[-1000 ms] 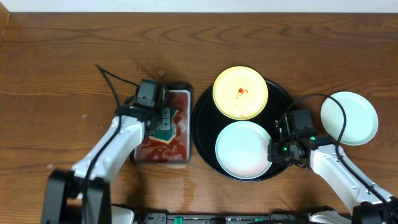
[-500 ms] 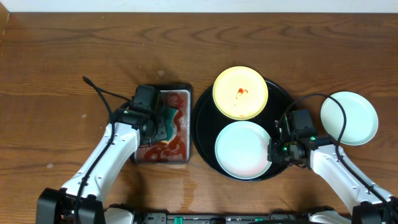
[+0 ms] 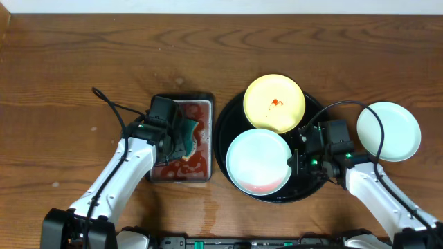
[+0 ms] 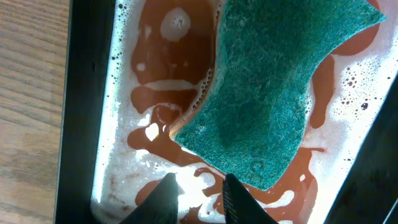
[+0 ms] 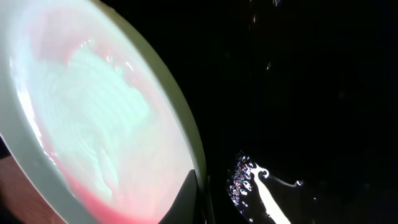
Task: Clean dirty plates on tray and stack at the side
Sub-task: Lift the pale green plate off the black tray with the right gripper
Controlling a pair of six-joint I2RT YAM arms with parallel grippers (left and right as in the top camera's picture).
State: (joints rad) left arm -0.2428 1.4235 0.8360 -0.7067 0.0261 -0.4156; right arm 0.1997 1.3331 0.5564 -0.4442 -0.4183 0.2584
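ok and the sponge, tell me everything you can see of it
The sponge is a green scouring pad with a coarse, fibrous face and a wavy, waisted outline. It looks wet and lies in the small metal tray, in foamy red-brown liquid that pools around its edges. The left tool is right over it, fingertips at its lower edge. Whether they grip it cannot be told. Its underside is hidden.

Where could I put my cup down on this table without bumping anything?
Bare table lies along the far edge beyond both trays, and left of the metal tray. The black tray, holding the yellow plate and a mint plate, is crowded.
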